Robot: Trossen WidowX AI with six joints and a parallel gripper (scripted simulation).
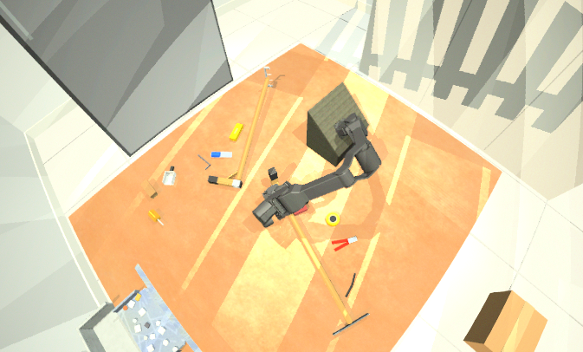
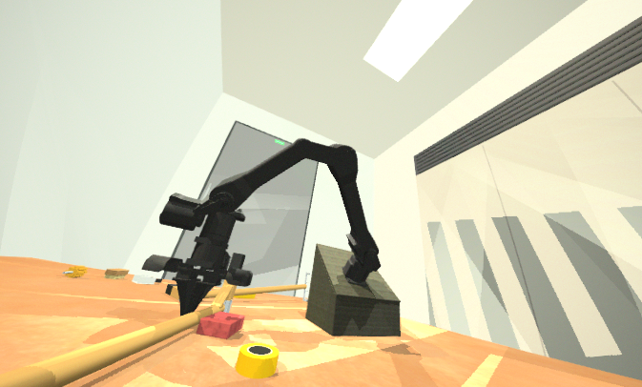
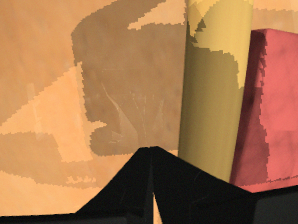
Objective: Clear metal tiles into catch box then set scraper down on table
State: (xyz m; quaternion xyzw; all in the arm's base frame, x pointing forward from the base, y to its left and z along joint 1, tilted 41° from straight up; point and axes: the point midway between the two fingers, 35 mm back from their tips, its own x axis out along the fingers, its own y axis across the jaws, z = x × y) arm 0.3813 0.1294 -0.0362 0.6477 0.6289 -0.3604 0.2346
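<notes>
The long scraper (image 1: 321,270) (image 2: 121,343) (image 3: 212,100) lies on the table, its wooden handle running from under the arm to a dark crosswise blade at the front. Its grip end with a black tip shows past the wrist. My gripper (image 2: 184,313) (image 3: 149,156) is shut and empty, pointing down just beside the handle; in the wrist view the handle passes right of the fingertips. The arm hides the fingertips in the top view. Several small tiles, mostly white, like this one (image 1: 142,311), lie scattered on the steel bench plate (image 1: 154,296). The grey catch box (image 1: 86,338) adjoins the plate, bottom left.
A red block (image 1: 301,210) (image 2: 220,324) (image 3: 282,100) lies right beside the handle. Yellow tape (image 1: 333,218) (image 2: 257,361), red-handled pliers (image 1: 344,240) and a black curved rod (image 1: 351,284) lie right of it. A second long tool (image 1: 253,128) and several small tools lie farther left.
</notes>
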